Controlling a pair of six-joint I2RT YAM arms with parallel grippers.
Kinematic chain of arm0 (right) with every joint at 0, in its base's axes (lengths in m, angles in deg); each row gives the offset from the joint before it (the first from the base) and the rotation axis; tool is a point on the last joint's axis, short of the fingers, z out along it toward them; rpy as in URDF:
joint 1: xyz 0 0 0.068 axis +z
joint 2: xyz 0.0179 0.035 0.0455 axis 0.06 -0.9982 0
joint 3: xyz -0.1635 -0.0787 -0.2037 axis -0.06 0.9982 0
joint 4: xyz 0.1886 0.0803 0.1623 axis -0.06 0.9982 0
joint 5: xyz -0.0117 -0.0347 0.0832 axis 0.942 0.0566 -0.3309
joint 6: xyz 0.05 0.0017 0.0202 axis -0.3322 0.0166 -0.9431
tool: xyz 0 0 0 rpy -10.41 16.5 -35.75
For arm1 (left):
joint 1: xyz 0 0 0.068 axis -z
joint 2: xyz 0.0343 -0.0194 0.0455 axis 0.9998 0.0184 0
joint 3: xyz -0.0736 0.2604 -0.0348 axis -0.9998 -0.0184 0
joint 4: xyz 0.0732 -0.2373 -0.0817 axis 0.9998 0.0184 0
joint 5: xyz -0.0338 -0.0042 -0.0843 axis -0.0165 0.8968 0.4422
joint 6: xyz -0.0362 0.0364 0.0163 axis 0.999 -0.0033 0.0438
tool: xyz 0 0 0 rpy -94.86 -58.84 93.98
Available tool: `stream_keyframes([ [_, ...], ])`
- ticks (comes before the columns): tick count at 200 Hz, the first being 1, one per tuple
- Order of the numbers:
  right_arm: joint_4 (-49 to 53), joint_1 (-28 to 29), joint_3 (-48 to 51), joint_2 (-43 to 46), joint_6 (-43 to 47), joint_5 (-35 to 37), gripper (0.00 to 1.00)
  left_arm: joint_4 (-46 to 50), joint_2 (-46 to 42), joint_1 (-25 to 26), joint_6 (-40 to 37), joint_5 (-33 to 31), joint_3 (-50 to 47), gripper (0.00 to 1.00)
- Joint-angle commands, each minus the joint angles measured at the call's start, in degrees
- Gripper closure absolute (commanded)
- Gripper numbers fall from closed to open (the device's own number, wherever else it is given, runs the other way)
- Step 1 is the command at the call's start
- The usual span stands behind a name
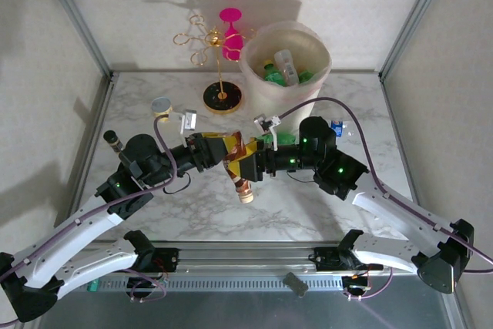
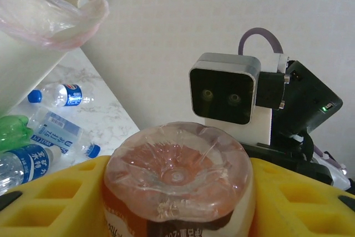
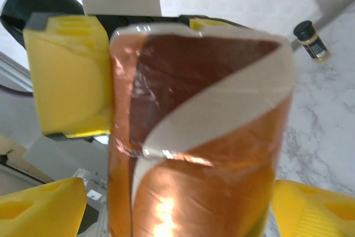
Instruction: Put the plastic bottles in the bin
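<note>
Left claw (image 1: 229,152) clamps the orange-labelled bottle (image 1: 243,184) above the middle of the desk; right claw (image 1: 258,166) stands spread around it, not yet gripping.
I judge this a hand-over; next I'd close the right as I release the left, then carry the bottle over the bin (image 1: 289,98) at the far edge.

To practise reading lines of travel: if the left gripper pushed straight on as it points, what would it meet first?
Probably the right gripper, facing it across the orange-labelled bottle the left gripper holds.
</note>
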Motion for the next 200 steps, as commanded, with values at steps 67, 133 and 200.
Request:
stream_keyframes([
  [67, -5.47, 0.49, 2.66, 2.52, -1.80, 1.28, 0.44, -3.74, -0.26, 1.05, -0.11, 1.98, 2.96, 0.34],
  [133, 0.86, 0.47, 3.25, 6.60, -0.03, 12.96, 0.50, 6.84, -4.60, 1.07, -6.53, -15.40, 6.30, 0.00],
  [200, 21.06, -4.03, -9.91, 1.78, 5.30, 40.53, 0.51, 23.62, -6.79, 1.06, -10.99, -41.91, 4.12, 0.01],
])
